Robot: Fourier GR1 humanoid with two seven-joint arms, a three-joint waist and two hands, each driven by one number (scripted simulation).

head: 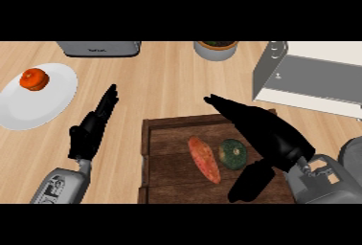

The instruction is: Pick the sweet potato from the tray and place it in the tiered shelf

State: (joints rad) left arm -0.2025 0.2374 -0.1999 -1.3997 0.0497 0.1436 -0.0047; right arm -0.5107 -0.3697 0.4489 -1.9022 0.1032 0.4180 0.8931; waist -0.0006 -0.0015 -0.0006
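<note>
One sweet potato [203, 160] on tray [170, 129], toaster [99, 48] label unreadable

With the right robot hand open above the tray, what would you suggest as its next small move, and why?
Probably lower the right robot hand and shift it slightly left, so its fingers and thumb straddle the sweet potato. The hand is open and holds nothing, the sweet potato lies loose on the wooden tray, and a green round vegetable sits right beside it, under the hand, and should be avoided.
</note>
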